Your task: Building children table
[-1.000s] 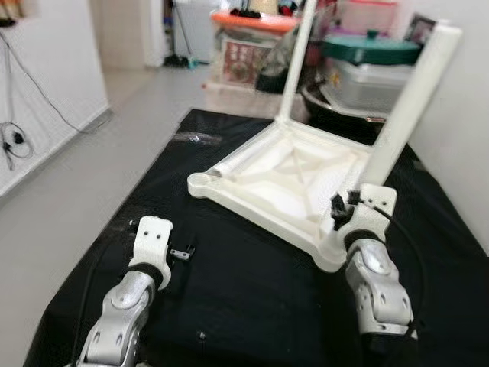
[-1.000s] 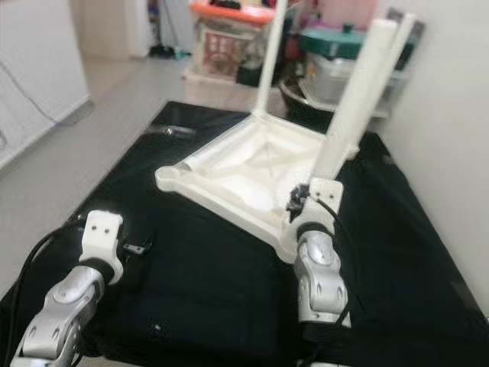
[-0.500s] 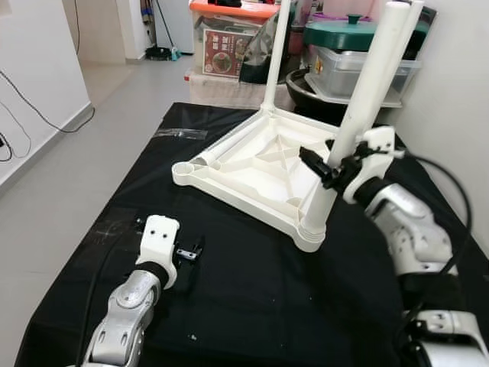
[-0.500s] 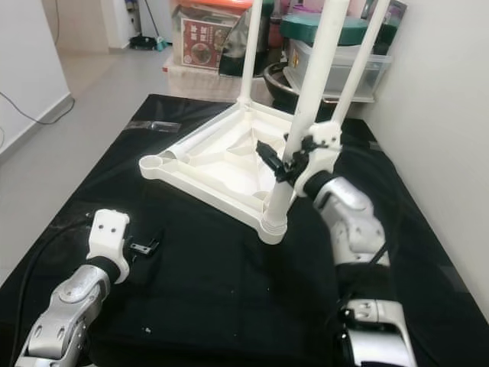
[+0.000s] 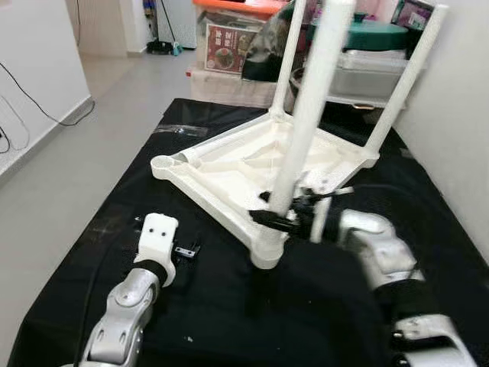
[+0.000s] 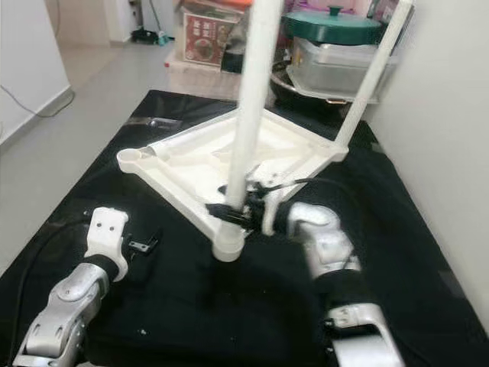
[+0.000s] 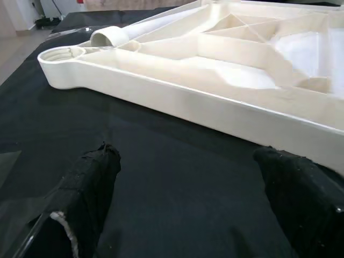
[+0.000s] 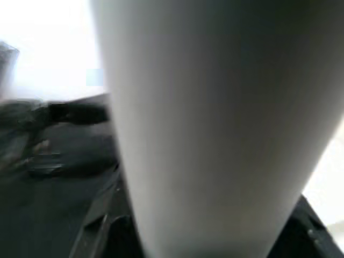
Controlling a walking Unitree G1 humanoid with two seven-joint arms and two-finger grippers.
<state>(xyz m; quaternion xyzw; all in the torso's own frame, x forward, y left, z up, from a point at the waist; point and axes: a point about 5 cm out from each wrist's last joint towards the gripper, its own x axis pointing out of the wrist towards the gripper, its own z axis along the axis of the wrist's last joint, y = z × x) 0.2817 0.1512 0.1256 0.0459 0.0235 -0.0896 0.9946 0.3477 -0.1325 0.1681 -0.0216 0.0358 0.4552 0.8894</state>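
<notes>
A white children's table top [image 5: 229,164] lies upside down on a black cloth [image 5: 229,306]. Three white legs stand up from its corners. My right gripper [image 5: 276,219] is shut on the near leg [image 5: 309,115] just above its socket; this leg [image 8: 215,123] looms close in the right wrist view. A fourth leg [image 7: 110,36] lies loose inside the top, beside the empty corner socket [image 7: 59,54]. My left gripper [image 7: 188,199] rests open low over the cloth, short of the top's near edge, its fingers [image 7: 91,183] wide apart with nothing between them.
Storage boxes and a pot with a green lid [image 5: 367,34] stand behind the cloth. A white wall [image 5: 458,138] runs close along the right. Grey floor [image 5: 69,160] lies to the left. A small screw [image 5: 189,339] sits on the cloth near my left arm.
My right gripper holds the near leg just above its socket, and that leg and corner now stand nearer the middle. The view has shifted too. The left arm stays put.
</notes>
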